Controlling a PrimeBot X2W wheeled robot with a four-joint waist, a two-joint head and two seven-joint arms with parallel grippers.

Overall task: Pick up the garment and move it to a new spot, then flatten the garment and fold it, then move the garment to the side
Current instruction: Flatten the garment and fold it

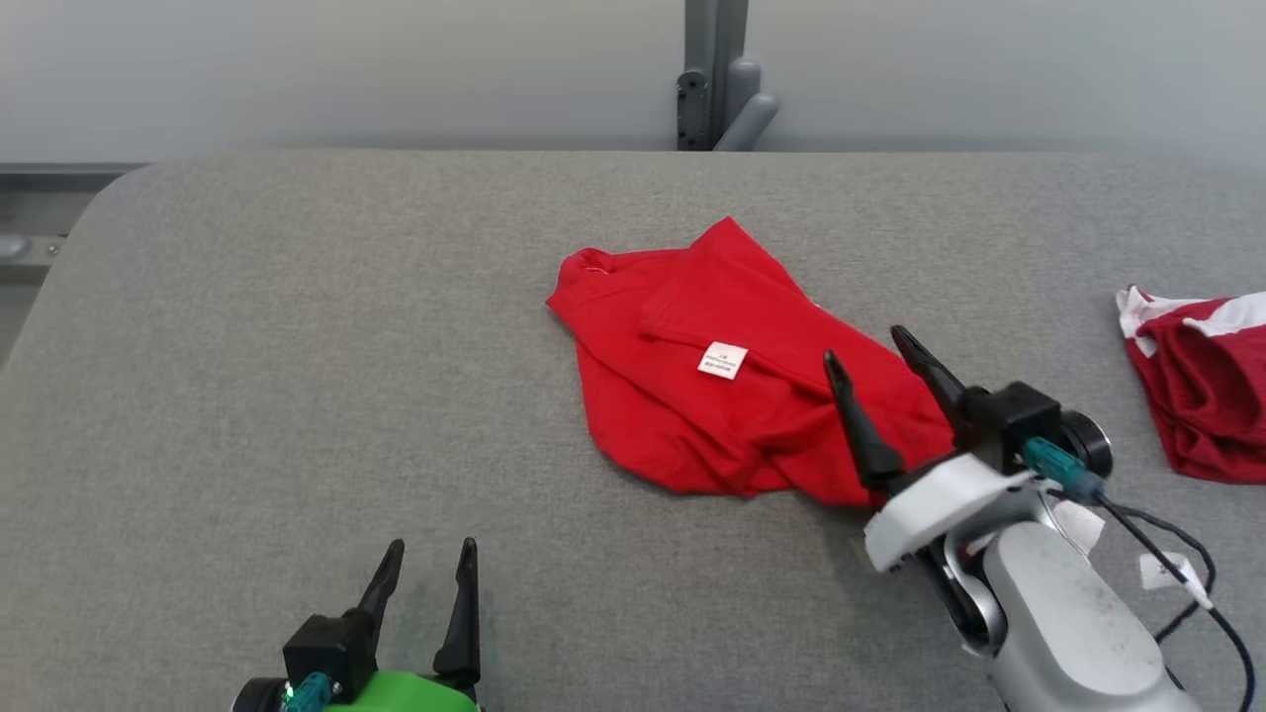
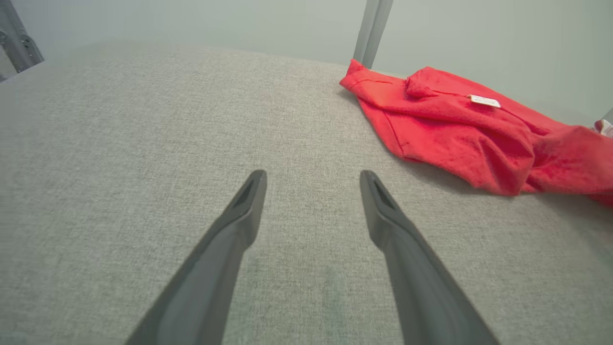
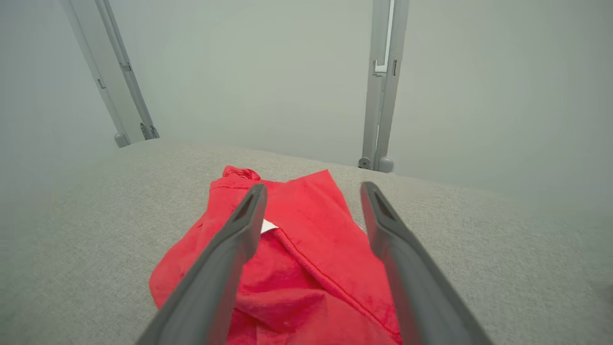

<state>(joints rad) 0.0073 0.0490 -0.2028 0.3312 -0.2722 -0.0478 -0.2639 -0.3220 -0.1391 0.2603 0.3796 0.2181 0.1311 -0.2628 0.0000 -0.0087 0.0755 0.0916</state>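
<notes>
Lying crumpled near the middle of a grey, fabric-covered table (image 1: pixel 297 346) is a plain red cloth garment (image 1: pixel 682 425), bunched into a rough heap with one pointed corner aimed at the far edge. The garment sits well apart from every table edge seen from the head camera. The far edge runs straight across and curves into a rounded corner at the far left. A wide stretch of bare grey fabric opens to the left of the garment, and a broad strip runs in front of it.

A small white rectangular label (image 1: pixel 723 360) lies on top of the garment near its centre. It carries a few lines of dark print, too small to read.

The right gripper (image 1: pixel 864 345), on a pale grey arm with a black cable, reaches over the garment's near right part. Its jaws stand wide apart with nothing between them. The tips do not touch the cloth.

The left gripper (image 1: pixel 432 543), with a green wrist cover, hovers low at the near left over bare table, jaws apart and empty.

A second crumpled garment, red with white trim (image 1: pixel 1202 386), lies at the far right, well apart from the first. A grey metal post (image 1: pixel 714 74) rises behind the table's far edge.
</notes>
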